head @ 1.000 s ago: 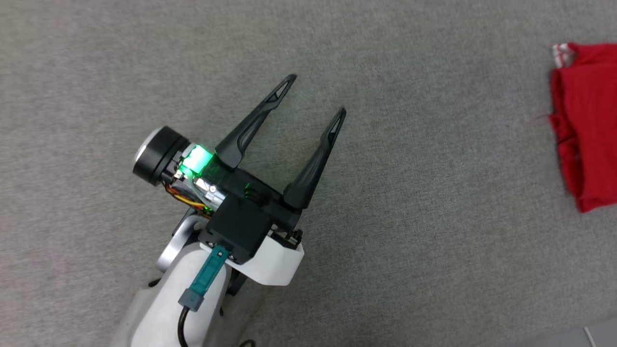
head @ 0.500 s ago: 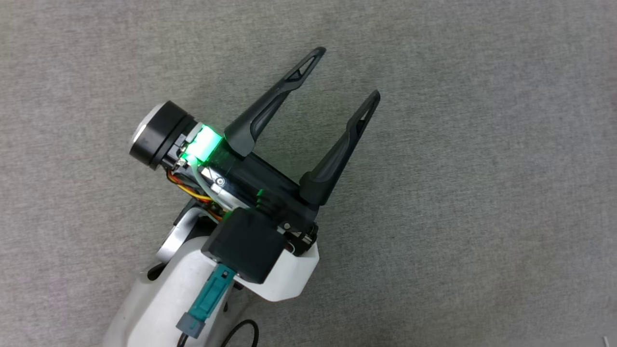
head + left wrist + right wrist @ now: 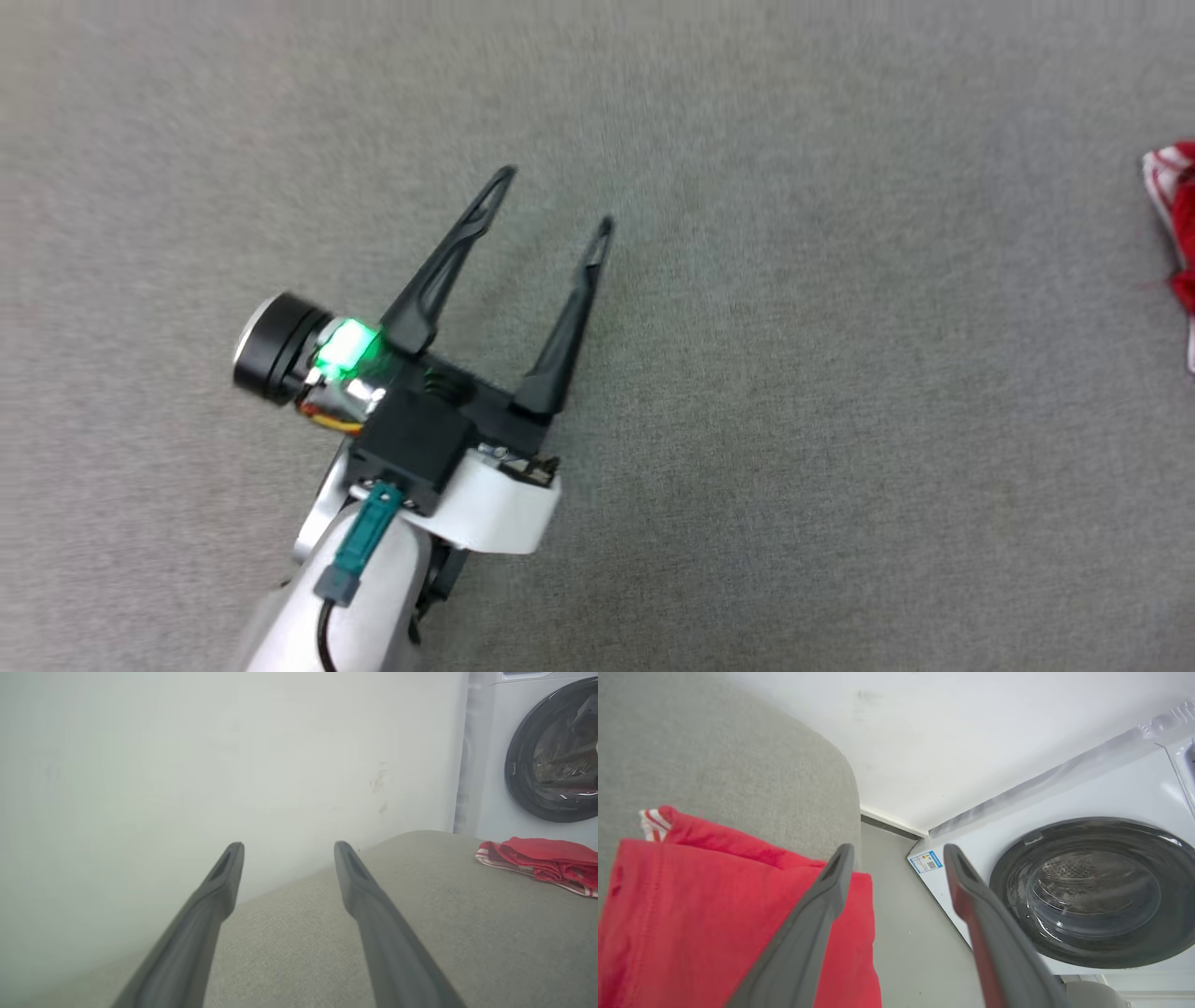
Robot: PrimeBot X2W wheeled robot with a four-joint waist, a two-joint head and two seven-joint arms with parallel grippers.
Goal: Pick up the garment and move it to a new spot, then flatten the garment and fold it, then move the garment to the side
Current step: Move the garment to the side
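The garment (image 3: 1182, 210), red with striped trim, lies folded near the right edge of the grey padded surface (image 3: 840, 373). My left gripper (image 3: 555, 198) hovers open and empty over bare grey cloth, far left of it. The left wrist view has that gripper (image 3: 289, 847) pointing at a white wall, with the garment (image 3: 542, 856) off to the right. My right gripper (image 3: 899, 849) is open just above the garment (image 3: 691, 896), which lies under and left of its left finger at the surface's edge. Nothing is between its fingers.
A white front-loading washing machine (image 3: 1092, 891) with a dark round door (image 3: 551, 751) stands beyond the surface's edge, close to the garment. A white wall (image 3: 187, 765) runs behind the surface. Grey floor (image 3: 906, 933) shows between the surface and the machine.
The head camera has swung: the garment slid out of the picture and now shows again at the right edge. The left gripper stays open, held a little lower in the picture.
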